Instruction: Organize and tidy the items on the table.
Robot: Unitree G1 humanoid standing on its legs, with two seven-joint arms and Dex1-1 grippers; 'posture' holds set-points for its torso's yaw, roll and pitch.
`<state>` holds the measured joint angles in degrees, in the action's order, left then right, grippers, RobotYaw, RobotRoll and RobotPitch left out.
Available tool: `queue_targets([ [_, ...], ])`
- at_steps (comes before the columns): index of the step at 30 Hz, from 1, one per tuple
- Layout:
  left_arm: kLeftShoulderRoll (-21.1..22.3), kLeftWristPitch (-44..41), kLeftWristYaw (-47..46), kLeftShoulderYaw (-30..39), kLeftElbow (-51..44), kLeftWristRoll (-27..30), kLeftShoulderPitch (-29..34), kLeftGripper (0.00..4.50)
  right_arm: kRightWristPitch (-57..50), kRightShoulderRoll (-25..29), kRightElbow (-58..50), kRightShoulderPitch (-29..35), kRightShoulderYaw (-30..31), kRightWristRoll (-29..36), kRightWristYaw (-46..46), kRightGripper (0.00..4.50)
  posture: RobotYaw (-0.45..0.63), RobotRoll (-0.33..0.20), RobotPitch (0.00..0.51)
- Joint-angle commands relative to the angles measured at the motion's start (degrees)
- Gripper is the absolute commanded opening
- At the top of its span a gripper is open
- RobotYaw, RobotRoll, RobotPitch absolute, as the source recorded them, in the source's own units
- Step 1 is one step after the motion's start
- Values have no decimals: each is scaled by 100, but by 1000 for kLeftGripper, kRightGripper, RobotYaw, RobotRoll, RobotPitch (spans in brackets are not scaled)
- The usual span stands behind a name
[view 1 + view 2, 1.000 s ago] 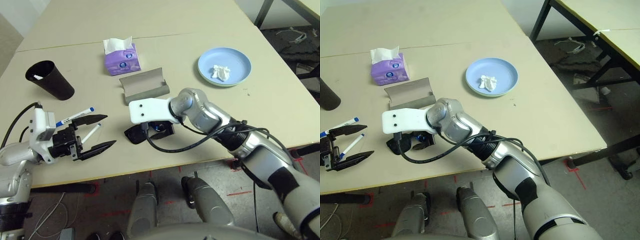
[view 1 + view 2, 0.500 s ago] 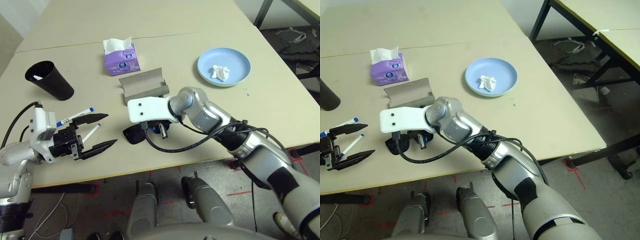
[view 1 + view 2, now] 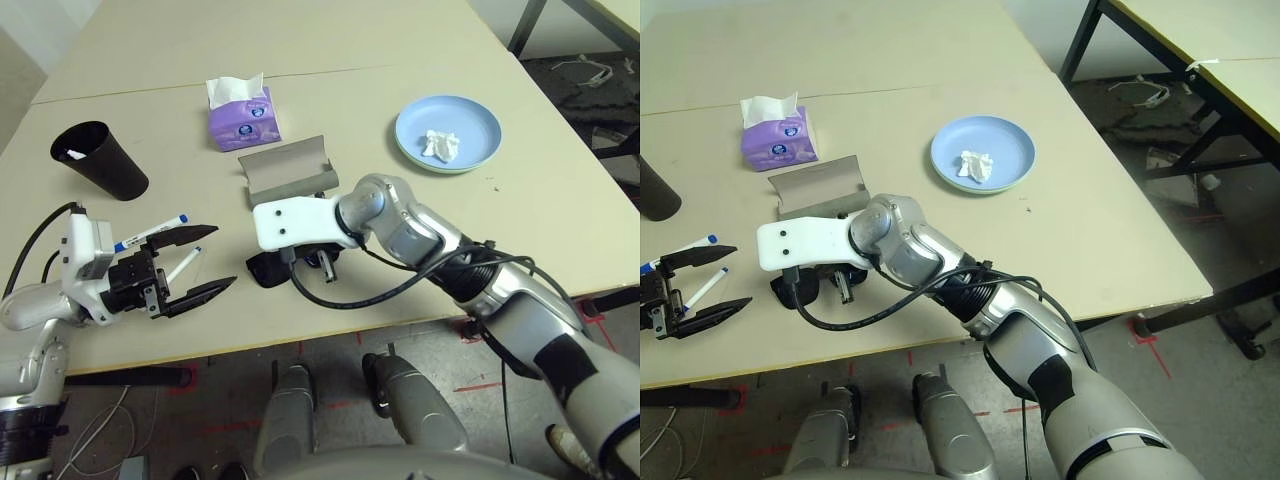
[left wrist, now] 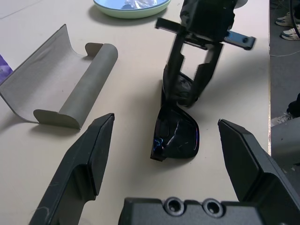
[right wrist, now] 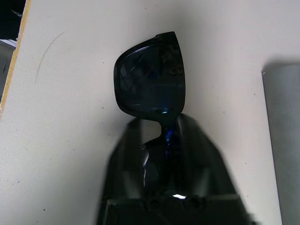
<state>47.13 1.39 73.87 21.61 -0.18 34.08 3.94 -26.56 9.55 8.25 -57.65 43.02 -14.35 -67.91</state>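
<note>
Sunglasses (image 4: 176, 133) on table, apparently pinched between right tool (image 4: 190, 93) fingers.

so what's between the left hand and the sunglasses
Bare tabletop. In the left wrist view the left hand stands open towards the sunglasses, with nothing lying in the stretch before them.

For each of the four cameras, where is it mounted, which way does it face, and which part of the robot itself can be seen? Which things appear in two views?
Left eye view: on the head, facing forward and down at the table; both silver forearms show.
Right eye view: beside it, same scene, more floor on the right.
Left wrist view: on the left arm, looking along its open left gripper toward the black sunglasses, the right gripper and the grey glasses case.
Right wrist view: on the right arm, facing down at the sunglasses.
Shared: sunglasses and case edge in both wrist views.
</note>
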Motion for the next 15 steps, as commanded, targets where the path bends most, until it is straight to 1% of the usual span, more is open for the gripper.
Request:
queue_targets([
  [1, 7, 12, 54, 32, 130, -80, 108, 4500, 2, -61, -64, -38, -4, -14, 10, 2785, -115, 0, 236],
  [3, 7, 10, 55, 31, 135, -79, 112, 4500, 28, -70, -30, -13, 13, -33, 37, 3402, -115, 0, 236],
  [5, 7, 8, 52, 32, 125, -77, 115, 4500, 50, -75, -6, 16, 35, -48, 60, 4194, -113, 0, 234],
  [6, 8, 4, 50, 34, 113, -74, 118, 4500, 72, -71, 13, 31, 53, -63, 71, 4472, -113, 0, 234],
  [15, -5, -12, 21, 34, -1, -53, 154, 4500, 215, -26, 151, 71, 94, -133, 111, 4472, -109, 0, 232],
])
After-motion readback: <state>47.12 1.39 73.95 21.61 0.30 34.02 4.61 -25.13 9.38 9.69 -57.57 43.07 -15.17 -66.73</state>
